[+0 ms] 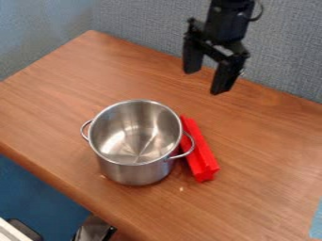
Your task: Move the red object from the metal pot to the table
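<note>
Red object (199, 149), a bright matte bar, lay flat on the wooden counter (75, 85), touching the shiny metal pot (136, 141) at its 3 o'clock side. Gripper (209, 70) hung above at 12 o'clock, fingers released, empty.

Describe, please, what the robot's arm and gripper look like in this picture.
The gripper is black all over, with two long, flat, straight fingers hanging from a blocky black wrist body. Only that lower part of the arm is in view; no markings can be made out, but a black cable loops off the right side of the wrist.
</note>
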Controlling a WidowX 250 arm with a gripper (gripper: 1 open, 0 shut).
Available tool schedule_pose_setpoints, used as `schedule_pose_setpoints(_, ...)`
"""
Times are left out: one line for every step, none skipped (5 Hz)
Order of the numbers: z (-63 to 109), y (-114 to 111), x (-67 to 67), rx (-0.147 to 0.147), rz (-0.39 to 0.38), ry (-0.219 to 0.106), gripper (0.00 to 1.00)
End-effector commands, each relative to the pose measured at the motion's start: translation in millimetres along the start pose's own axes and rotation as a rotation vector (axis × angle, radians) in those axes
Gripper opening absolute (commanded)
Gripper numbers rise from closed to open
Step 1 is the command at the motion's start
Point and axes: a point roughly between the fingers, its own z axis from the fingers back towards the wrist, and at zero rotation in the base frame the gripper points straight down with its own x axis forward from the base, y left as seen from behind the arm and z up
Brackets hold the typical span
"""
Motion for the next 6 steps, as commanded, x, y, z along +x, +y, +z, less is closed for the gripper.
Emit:
schedule_pose_setpoints(9.2,5.6,-35.0,0.013,0.001,-0.033,1.00)
schedule_pose_setpoints(10.2,-9.7,-47.4,-0.020,0.033,-0.005,1.00)
schedule_pose_setpoints(10.1,-23.8,-47.9,-0.063,0.064,0.029,1.00)
schedule_pose_setpoints(8.2,-41.1,-50.1,-0.075,0.041,0.073,1.00)
schedule_pose_setpoints(5.9,-63.0,-49.1,-0.074,0.008,0.113,1.00)
schedule_pose_setpoints(-2.8,-61.3,-49.6,-0.057,0.020,0.135,1.00)
